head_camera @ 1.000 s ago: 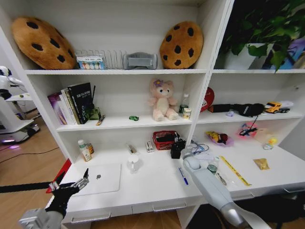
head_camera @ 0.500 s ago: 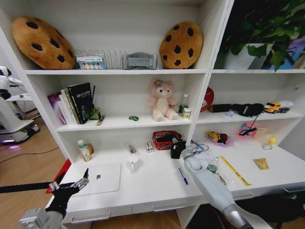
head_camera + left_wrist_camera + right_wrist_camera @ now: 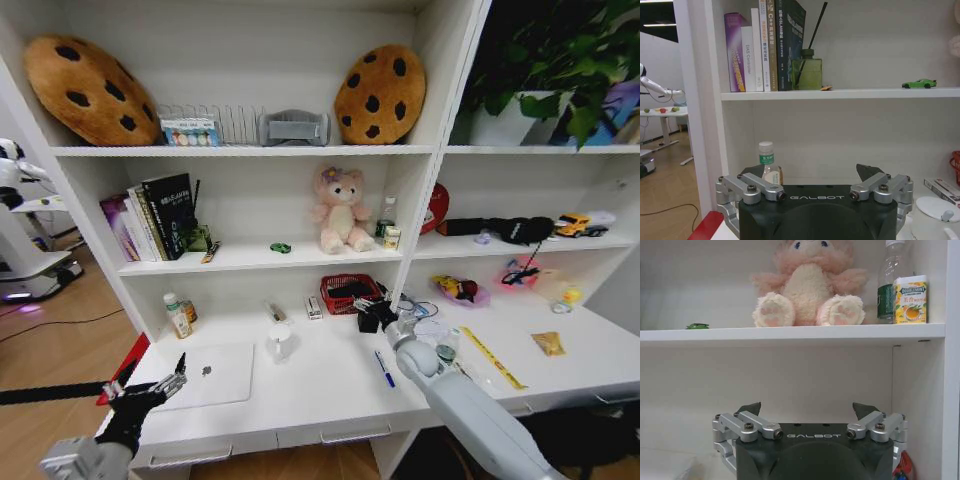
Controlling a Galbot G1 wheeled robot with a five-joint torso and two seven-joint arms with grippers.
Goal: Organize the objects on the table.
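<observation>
A slim silver laptop (image 3: pixel 208 375) lies closed at the left end of the white table (image 3: pixel 330 400). My left gripper (image 3: pixel 150 388) hovers open off the laptop's left edge; in its wrist view, the left gripper (image 3: pixel 815 172) faces a small bottle (image 3: pixel 767 165). My right gripper (image 3: pixel 373 316) stands open above the back of the table beside a red basket (image 3: pixel 345 293); the right gripper (image 3: pixel 806 410) holds nothing. A blue pen (image 3: pixel 384 368), a white cup (image 3: pixel 280 342), a clear bottle (image 3: pixel 445 351) and a yellow strip (image 3: pixel 492 357) lie on the table. A small green item (image 3: pixel 280 247) sits on the shelf above.
A pink plush bear (image 3: pixel 340 210) and books (image 3: pixel 155 215) stand on the middle shelf, cookie cushions (image 3: pixel 380 92) on the top one. A bottle and a Doublemint box (image 3: pixel 910 299) sit at the shelf's end. Drawers with silver handles (image 3: pixel 350 433) line the table's front.
My right arm has shifted slightly to the right, its gripper staying by the red basket. The left arm has not moved.
</observation>
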